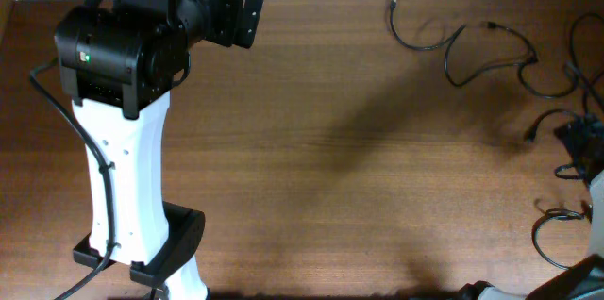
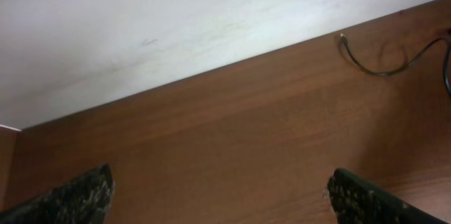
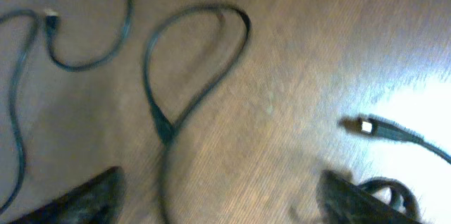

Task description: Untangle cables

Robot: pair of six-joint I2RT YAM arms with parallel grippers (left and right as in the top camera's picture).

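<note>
Several thin black cables lie spread over the far right of the wooden table. In the overhead view one cable (image 1: 422, 38) curves from a small plug, and another (image 1: 491, 55) loops beside it. My left gripper (image 1: 247, 17) is open and empty, high at the far left, well away from the cables. Its wrist view (image 2: 222, 196) shows only one cable end (image 2: 373, 65) in the distance. My right gripper (image 1: 576, 141) hovers over the cables at the right edge. It is open (image 3: 218, 196) and holds nothing. Below it are a cable loop (image 3: 197, 62) and a white-tipped plug (image 3: 366, 127).
The left arm's white base (image 1: 123, 196) stands at the front left. A pale wall (image 2: 176, 34) borders the table's far edge. Thicker black robot wiring (image 1: 552, 234) loops at the front right near the right arm.
</note>
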